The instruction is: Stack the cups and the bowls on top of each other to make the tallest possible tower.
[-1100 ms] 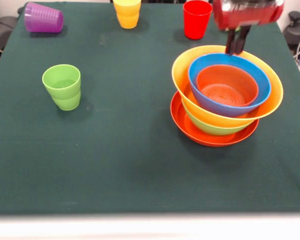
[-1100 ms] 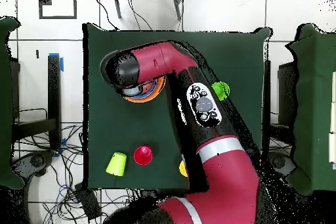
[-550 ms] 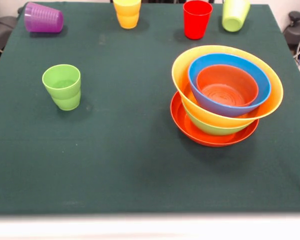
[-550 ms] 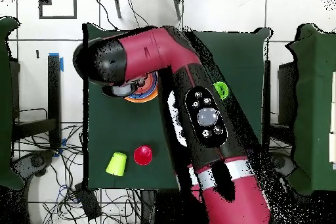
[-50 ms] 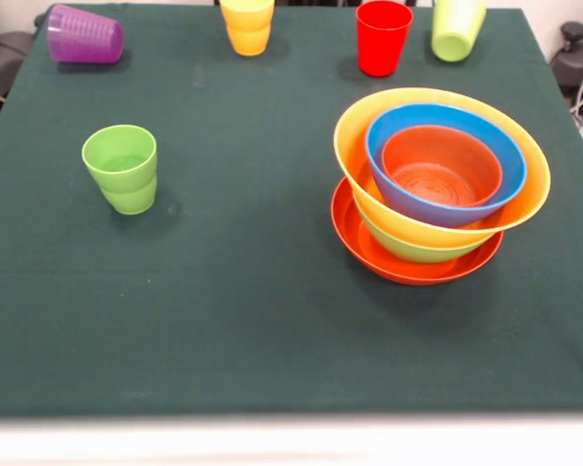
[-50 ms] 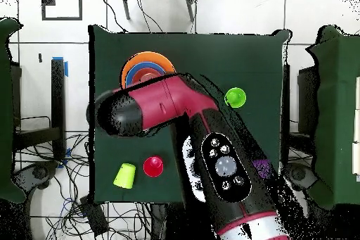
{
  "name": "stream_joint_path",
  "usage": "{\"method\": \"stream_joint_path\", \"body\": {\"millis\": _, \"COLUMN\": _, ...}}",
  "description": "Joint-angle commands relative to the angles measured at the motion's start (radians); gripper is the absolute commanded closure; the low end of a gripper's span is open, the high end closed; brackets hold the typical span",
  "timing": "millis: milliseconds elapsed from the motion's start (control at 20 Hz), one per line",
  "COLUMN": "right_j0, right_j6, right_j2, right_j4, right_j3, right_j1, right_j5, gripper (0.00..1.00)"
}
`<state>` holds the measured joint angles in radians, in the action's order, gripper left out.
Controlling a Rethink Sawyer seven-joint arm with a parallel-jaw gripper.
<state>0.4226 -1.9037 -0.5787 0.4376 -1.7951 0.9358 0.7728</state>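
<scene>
Front view shows us no arm, so we cannot tell the jaws' state. Bowls (image 5: 441, 184) sit nested, tilted, at right centre; cups (image 5: 121, 168) are scattered, the purple one (image 5: 84, 35) on its side. Adding cups could tip that leaning pile

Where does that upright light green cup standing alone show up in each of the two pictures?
Front view: the light green cup stands left of centre on the table.
Overhead view: it shows right of the arm, on the table's right part.
Shared landmark: the stack of bowls, on the opposite side in both.
</scene>
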Motion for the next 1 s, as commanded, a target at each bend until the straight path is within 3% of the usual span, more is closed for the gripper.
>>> {"method": "stream_joint_path", "body": {"millis": 50, "right_j0": 0.004, "right_j6": 0.021, "right_j2": 0.025, "right_j4": 0.107, "right_j3": -0.336, "right_j1": 0.075, "right_j5": -0.157, "gripper": 1.0}}
{"method": "stream_joint_path", "body": {"millis": 250, "right_j0": 0.008, "right_j6": 0.046, "right_j2": 0.043, "right_j4": 0.152, "right_j3": -0.4, "right_j1": 0.104, "right_j5": -0.193, "gripper": 1.0}}
{"method": "stream_joint_path", "body": {"millis": 450, "right_j0": 0.069, "right_j6": 0.142, "right_j2": 0.018, "right_j4": 0.194, "right_j3": -0.387, "right_j1": 0.09, "right_j5": -0.175, "gripper": 1.0}}
{"method": "stream_joint_path", "body": {"millis": 1000, "right_j0": 0.18, "right_j6": 0.325, "right_j2": -0.07, "right_j4": 0.264, "right_j3": -0.098, "right_j1": -0.101, "right_j5": -0.01, "gripper": 1.0}}
